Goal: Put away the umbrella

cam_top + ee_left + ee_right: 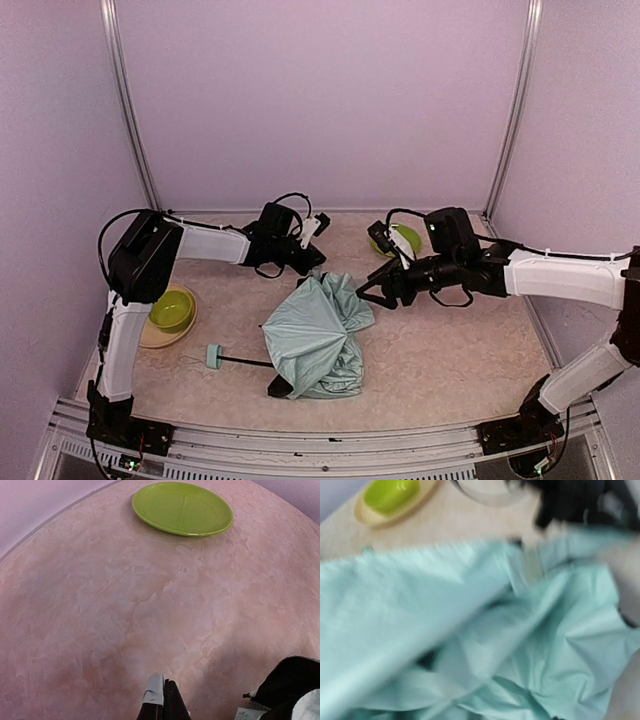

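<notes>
The umbrella (315,340) lies half collapsed in the middle of the table, its pale mint fabric crumpled and some black lining showing at the lower edge. Its thin black shaft (245,361) runs left to the small mint handle (213,355). My right gripper (372,292) hovers at the fabric's right edge with its black fingers spread and nothing visibly between them. The right wrist view is blurred and filled with the mint fabric (485,645), and my own fingers do not show there. My left gripper (316,228) is shut on a pale bit of the umbrella at its back edge; its fingertips (155,689) are pressed together above the bare table.
A green plate (402,238) (182,507) lies at the back, partly behind the right arm. A green bowl (172,309) (390,494) sits on a tan plate (150,335) at the left. Purple walls enclose the table on three sides.
</notes>
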You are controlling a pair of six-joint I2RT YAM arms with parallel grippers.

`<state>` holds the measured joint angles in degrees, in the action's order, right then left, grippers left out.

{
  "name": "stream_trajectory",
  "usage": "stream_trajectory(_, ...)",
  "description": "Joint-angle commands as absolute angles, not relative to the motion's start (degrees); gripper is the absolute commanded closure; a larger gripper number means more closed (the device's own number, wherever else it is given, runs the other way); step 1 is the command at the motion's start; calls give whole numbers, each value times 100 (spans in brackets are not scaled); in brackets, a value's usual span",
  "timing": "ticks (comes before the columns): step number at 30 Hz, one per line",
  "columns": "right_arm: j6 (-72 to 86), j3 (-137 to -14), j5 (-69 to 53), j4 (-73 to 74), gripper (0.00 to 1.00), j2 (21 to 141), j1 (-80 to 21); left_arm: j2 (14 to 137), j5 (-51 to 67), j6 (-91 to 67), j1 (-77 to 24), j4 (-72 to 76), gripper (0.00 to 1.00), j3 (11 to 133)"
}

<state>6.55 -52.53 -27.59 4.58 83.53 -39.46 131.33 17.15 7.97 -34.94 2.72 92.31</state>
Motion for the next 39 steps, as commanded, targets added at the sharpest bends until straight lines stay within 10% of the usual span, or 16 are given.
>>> stream_trajectory(1,505,-5153,-2677,435,34,7814,-4407,13105,1849,800,-3482,583,100,9250)
stream_trajectory(4,368,-5292,-2694,364,16,7787,-4970,13074,1899,792,-3474,605,100,9243)
stream_trajectory(12,-677,-5601,-2014,607,14,8331,-5679,13059,2000,819,-3489,607,100,9331)
stream_trajectory(17,-667,-5774,-1941,702,32,8873,-5679,13067,1974,808,-3482,583,100,9446)
stream_trajectory(22,-499,-5340,-1968,480,78,9008,-5451,12903,1973,773,-3401,595,100,9631)
stream_trajectory(30,711,-4920,-2771,-181,95,9847,-4689,11808,1560,871,-3237,813,25,9316)
stream_trajectory(39,1394,-5192,-2794,-133,95,10469,-4427,9295,916,1122,-3626,136,17,7678)
